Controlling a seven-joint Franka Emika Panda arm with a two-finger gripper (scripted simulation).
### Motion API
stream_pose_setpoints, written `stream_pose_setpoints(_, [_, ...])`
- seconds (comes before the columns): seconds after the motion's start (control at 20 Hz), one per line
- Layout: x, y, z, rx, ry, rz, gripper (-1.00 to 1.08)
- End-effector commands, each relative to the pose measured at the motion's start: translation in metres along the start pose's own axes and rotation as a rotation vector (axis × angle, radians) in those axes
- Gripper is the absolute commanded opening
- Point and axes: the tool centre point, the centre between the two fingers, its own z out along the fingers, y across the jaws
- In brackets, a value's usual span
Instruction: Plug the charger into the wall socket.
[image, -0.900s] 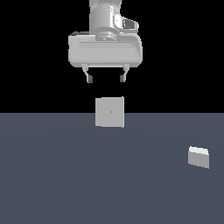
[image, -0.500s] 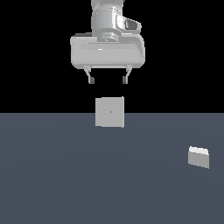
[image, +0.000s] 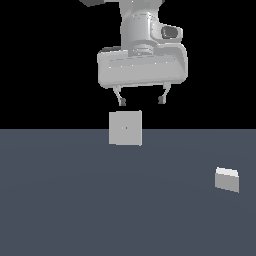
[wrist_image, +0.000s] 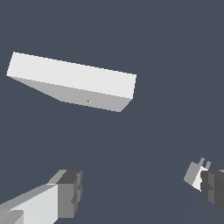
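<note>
1. The wall socket (image: 125, 128) stands upright toward the far edge of the dark table (image: 75, 200), near the middle of its width. It shows a tiny yellowish dot at its centre.
2. The gripper (image: 141, 101) hangs in the air just above the socket, its fingers (image: 120, 98) spread apart and holding nothing.
3. The charger (image: 227, 179) lies on the table well apart from the socket, near the edge at the exterior view's right. In the wrist view it peeks out beside one finger.
4. The step in hand looks like the approach to pick up the charger, which is not yet grasped. The next move calls for travelling over to the charger, descending, and closing on it.
5. Against the earlier frames, the gripper has shifted slightly toward the exterior view's right. Socket and charger have not moved.
</note>
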Motion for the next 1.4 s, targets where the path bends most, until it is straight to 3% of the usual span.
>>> stream_pose_setpoints(0.0, [-0.005,0.017,0.01,-0.008,0.016,0.054,1.0])
stream_pose_setpoints(0.7, [-0.049,0.114,0.071,-0.059,0.119,0.382,1.0])
stream_pose_setpoints(1.35, [-0.073,0.148,0.097,-0.08,0.159,0.512,1.0])
